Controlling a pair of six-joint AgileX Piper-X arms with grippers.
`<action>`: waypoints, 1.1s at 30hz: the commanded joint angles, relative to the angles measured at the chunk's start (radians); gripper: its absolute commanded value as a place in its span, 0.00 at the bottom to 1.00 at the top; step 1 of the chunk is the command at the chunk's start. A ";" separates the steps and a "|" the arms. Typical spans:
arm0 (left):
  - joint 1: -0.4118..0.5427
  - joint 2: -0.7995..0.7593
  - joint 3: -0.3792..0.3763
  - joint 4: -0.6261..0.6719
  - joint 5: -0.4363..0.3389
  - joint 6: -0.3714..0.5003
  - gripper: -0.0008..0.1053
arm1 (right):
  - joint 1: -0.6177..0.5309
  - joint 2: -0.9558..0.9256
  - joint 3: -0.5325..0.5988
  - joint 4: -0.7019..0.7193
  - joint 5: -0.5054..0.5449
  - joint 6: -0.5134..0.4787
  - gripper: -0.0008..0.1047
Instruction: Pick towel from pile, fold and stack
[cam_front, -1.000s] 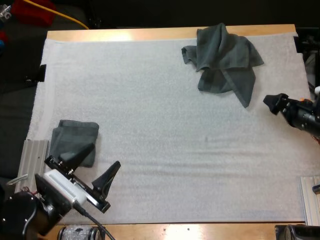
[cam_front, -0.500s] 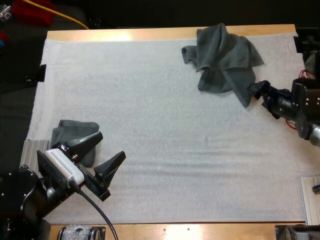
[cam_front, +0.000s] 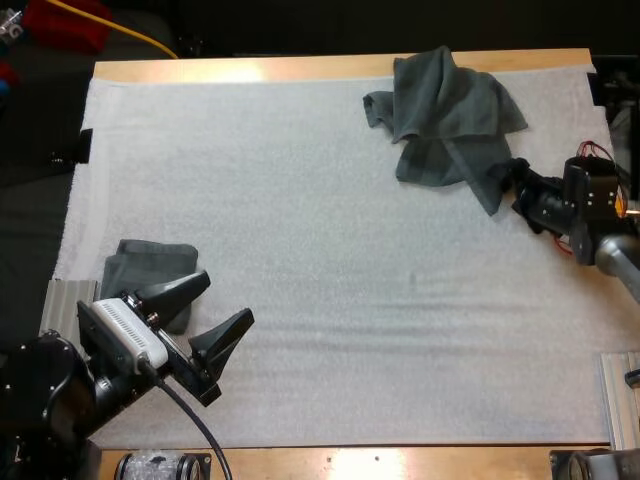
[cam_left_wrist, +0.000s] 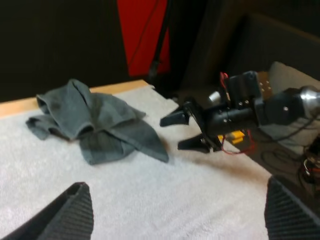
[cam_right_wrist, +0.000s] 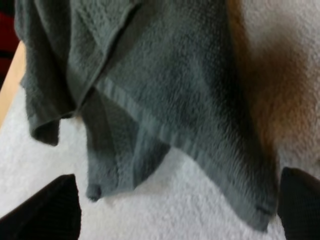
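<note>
A crumpled dark grey-green towel (cam_front: 445, 125) lies at the far right of the mat. My right gripper (cam_front: 512, 180) is open, right at the towel's near, pointed corner. In the right wrist view the towel (cam_right_wrist: 165, 90) hangs just ahead of the right gripper (cam_right_wrist: 175, 210), and its corner tip reaches down beside one of the two spread fingers. A folded towel (cam_front: 135, 270) lies at the mat's near left edge. My left gripper (cam_front: 218, 308) hovers open just to its right, holding nothing. The left wrist view looks across the mat at the crumpled towel (cam_left_wrist: 95, 125) and the right gripper (cam_left_wrist: 187, 131) beside it.
The white mat (cam_front: 320, 250) covers most of the wooden table (cam_front: 300, 68). Metal rails sit at the near left (cam_front: 65, 310) and near right (cam_front: 622, 395) corners. A red object and a yellow cable (cam_front: 130, 35) lie beyond the far left edge.
My right gripper has moved in from the right to the crumpled towel's near corner. My left gripper has shifted a little and turned toward the mat's middle.
</note>
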 joint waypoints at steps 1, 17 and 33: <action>-0.006 0.003 -0.008 0.003 0.011 -0.008 0.66 | 0.003 0.022 -0.025 -0.016 0.001 0.002 0.75; -0.006 0.003 -0.008 0.003 0.014 -0.008 0.66 | 0.048 0.180 -0.099 -0.016 -0.019 -0.012 0.75; -0.006 0.003 -0.008 0.003 0.014 -0.008 0.66 | 0.109 0.173 -0.105 -0.016 0.022 -0.005 0.01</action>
